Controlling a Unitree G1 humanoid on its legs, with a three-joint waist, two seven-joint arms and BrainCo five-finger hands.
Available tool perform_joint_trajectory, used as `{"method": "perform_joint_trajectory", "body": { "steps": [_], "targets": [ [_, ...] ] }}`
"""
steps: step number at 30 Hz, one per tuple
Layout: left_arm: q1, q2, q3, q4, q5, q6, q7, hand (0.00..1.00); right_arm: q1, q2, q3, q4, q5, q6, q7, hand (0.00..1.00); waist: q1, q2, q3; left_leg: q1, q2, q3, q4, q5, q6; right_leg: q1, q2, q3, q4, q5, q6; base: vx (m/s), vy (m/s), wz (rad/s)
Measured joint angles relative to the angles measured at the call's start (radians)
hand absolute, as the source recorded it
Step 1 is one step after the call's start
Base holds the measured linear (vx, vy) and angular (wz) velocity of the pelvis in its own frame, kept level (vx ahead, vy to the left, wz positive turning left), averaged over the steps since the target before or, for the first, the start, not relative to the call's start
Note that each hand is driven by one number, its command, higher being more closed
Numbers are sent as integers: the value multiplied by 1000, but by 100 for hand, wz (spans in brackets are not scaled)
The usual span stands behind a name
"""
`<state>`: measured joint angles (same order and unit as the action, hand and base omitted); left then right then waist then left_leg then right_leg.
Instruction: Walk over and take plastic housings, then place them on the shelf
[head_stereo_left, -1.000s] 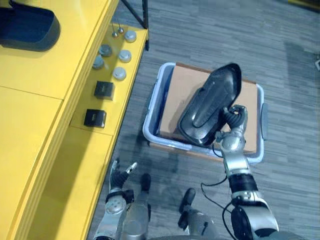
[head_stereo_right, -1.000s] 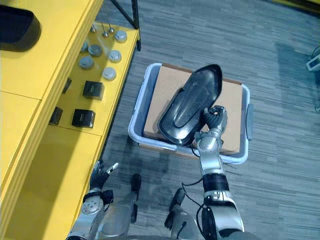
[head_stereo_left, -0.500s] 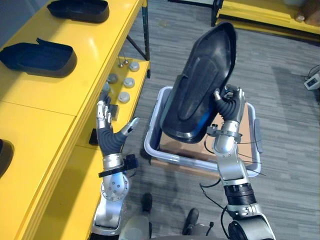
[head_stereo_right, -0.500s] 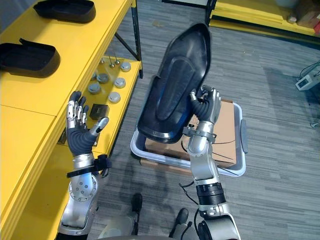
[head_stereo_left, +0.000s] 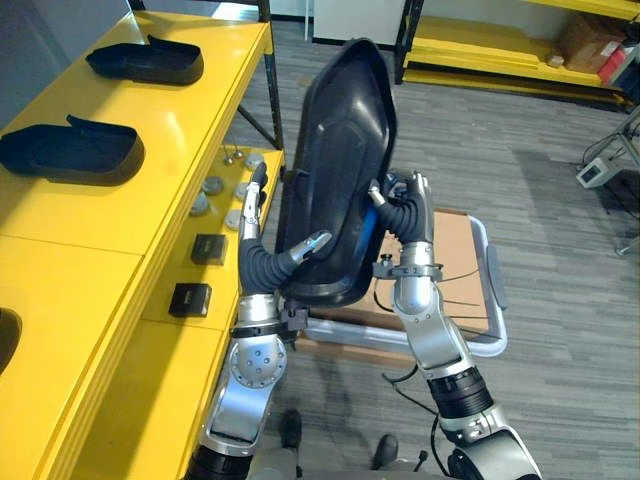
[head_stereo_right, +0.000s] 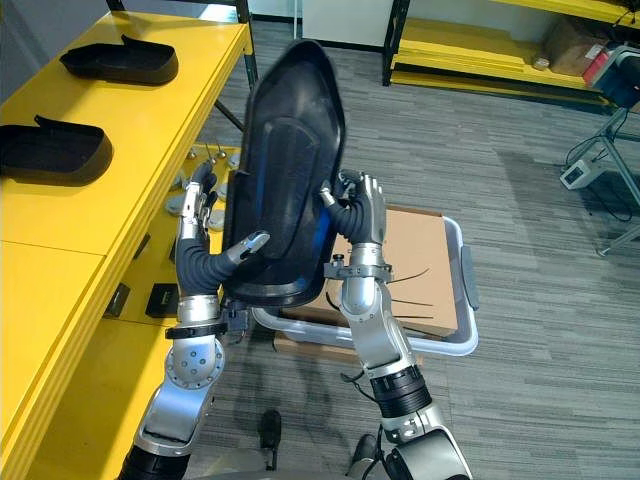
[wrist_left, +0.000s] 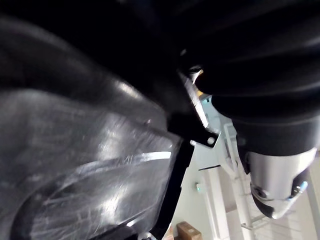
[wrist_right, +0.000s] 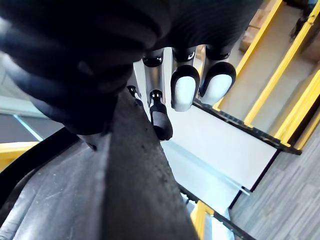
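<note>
Housing upright over bin: right hand curled round right edge carries weight; left hand spread, steadies left edge, likely for shelf.

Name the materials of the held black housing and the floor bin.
The housing looks like moulded plastic, semi-gloss, showing soft highlights and scuffs. The bin seems pale smooth plastic, its rim rounded; the brown matte sheet inside looks like cardboard.
</note>
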<state>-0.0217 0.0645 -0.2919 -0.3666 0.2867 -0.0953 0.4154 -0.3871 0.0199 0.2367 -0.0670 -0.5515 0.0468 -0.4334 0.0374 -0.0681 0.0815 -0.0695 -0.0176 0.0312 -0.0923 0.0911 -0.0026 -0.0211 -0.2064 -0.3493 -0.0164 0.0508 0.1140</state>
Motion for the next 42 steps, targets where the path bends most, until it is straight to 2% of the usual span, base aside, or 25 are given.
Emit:
{"method": "perform_joint_trajectory", "body": {
  "steps": [2, 3, 5, 12, 13, 19, 21, 24, 26, 31, 32, 36, 39, 41, 42],
  "targets": [
    [-1, 0, -1, 25, 0, 2, 0, 0, 0, 0, 2, 0, 0, 0, 1, 100, 0, -1, -6, 2, 0, 0, 0, 0, 0, 1, 0, 2, 0, 0, 0, 0, 0, 0],
    [-1, 0, 0, 31, 0, 3, 0, 100, 0, -2, 3, 0, 0, 0, 3, 100, 0, -1, -7, 3, 1, 0, 0, 0, 0, 1, 1, 2, 0, 0, 0, 0, 0, 0],
    [-1, 0, 0, 52, -3, 4, -2, 100, 0, -6, 6, 0, 0, 0, 4, 100, 1, 0, -7, 4, 1, 1, 0, 0, 0, 1, 1, 3, -1, 0, 0, 0, 0, 0],
    [9, 1, -10, 150, -192, 4, -71, 100, 0, -19, 20, 0, 15, 0, 10, 100, 0, 0, -21, 8, 1, 14, -1, 0, 0, 0, 1, 17, -1, 0, 0, 5, 2, -4],
    [11, 1, -10, 152, -206, 4, -74, 100, 0, -22, 21, 0, 23, 0, 15, 0, 0, 0, -25, 8, 1, 15, -1, 0, 0, 0, 1, 18, -1, 0, 0, 10, 1, -4],
    [61, 9, 34, 186, -238, 4, -86, 100, 1, -41, 87, 0, 129, -19, 76, 0, -13, 1, -34, 14, 3, 17, -2, 0, 0, 0, 2, 21, -1, -1, 0, 1, 0, -1],
    [86, 19, 57, 187, -239, 5, -88, 100, 2, -49, 106, -2, 168, -48, 113, 0, -21, 1, -35, 14, 3, 19, -2, 0, 0, 0, 1, 23, 1, -1, -1, 0, 0, 0],
    [96, 21, 71, 194, -252, 7, -100, 100, 4, -61, 118, -13, 219, -67, 147, 0, -21, 0, -35, 14, 3, 20, -2, 0, 0, 0, 1, 24, 1, -1, -1, 0, 0, 0],
    [102, 23, 96, 192, -257, 7, -118, 100, 4, -104, 118, -30, 281, -81, 187, 0, -20, 0, -36, 14, 3, 20, -2, 0, 0, 1, 1, 24, 1, 0, 0, 0, 0, 0],
    [129, 35, 125, 185, -253, 1, -178, 100, 5, -286, 109, -78, 435, -120, 318, 0, -21, 1, -61, 15, 3, 21, -2, 0, 0, 3, 2, 23, 1, 0, 0, 0, 0, 0],
    [133, 34, 136, 184, -250, 3, -177, 100, 5, -292, 90, -99, 452, -130, 327, 0, -22, 2, -61, 16, 4, 21, -2, 0, 0, 3, 3, 24, 2, 0, 0, -10, -4, -7],
    [181, 35, 219, 184, -228, 23, -170, 100, 30, -291, -181, -248, 558, -238, 312, 0, -24, 3, -62, 31, 6, 29, -3, -1, -1, 2, 3, 27, 14, -4, -2, -23, 3, -5],
    [209, 28, 265, 180, -208, 24, -150, 100, 96, -278, -337, -266, 582, -265, 276, 0, -24, 8, -66, 34, 6, 33, -10, -4, -6, 0, 1, 30, 18, -11, -9, -43, 8, -3],
    [217, 18, 279, 173, -196, 24, -145, 100, 133, -263, -388, -263, 589, -265, 257, 0, -25, 13, -69, 34, 5, 33, -11, -5, -6, -1, 1, 30, 18, -12, -9, -21, 5, -1],
    [236, 2, 296, 154, -194, 24, -139, 100, 187, -233, -465, -257, 603, -265, 236, 0, -27, 20, -73, 33, 4, 34, -11, -5, -6, -1, 0, 31, 16, -12, -9, 0, 0, 0]
  ]
}}
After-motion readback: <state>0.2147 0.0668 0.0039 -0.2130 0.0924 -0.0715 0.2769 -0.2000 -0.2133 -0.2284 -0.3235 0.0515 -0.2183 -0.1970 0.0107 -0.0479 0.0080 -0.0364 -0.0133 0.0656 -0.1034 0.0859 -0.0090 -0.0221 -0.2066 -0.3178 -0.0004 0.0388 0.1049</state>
